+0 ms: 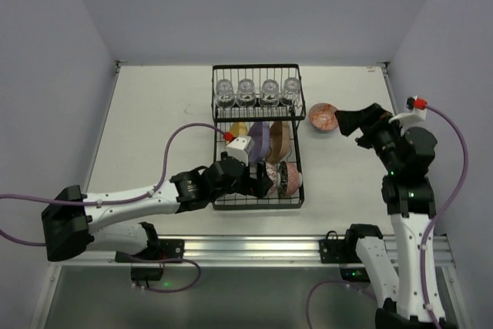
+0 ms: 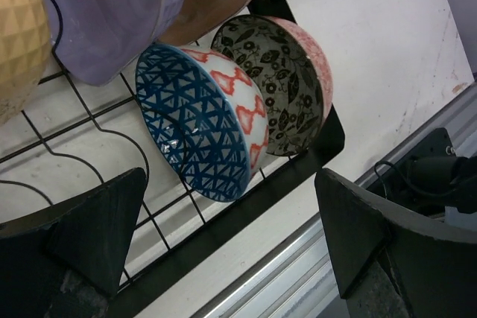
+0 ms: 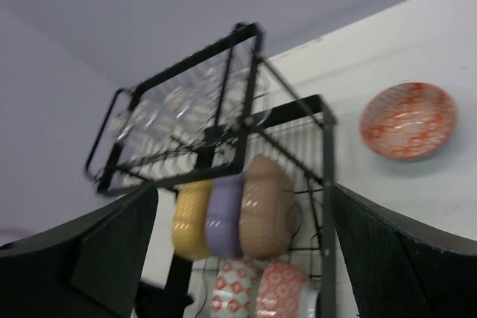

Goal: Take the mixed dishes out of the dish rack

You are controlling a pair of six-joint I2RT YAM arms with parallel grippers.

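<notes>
Hovering over two bowls (image 2: 201, 124) at the near end of the dish rack (image 1: 259, 206), the left gripper (image 1: 262, 184) gaped empty. Bowls (image 1: 262, 141) stood mid-rack, glass cups (image 1: 258, 92) on its far shelf. Right of the rack lay a reddish bowl (image 1: 323, 116), the right gripper (image 1: 345, 119) spread empty beside it.

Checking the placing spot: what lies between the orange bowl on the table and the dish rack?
Only bare table separates orange bowl and dish rack; right wrist view shows it.
</notes>
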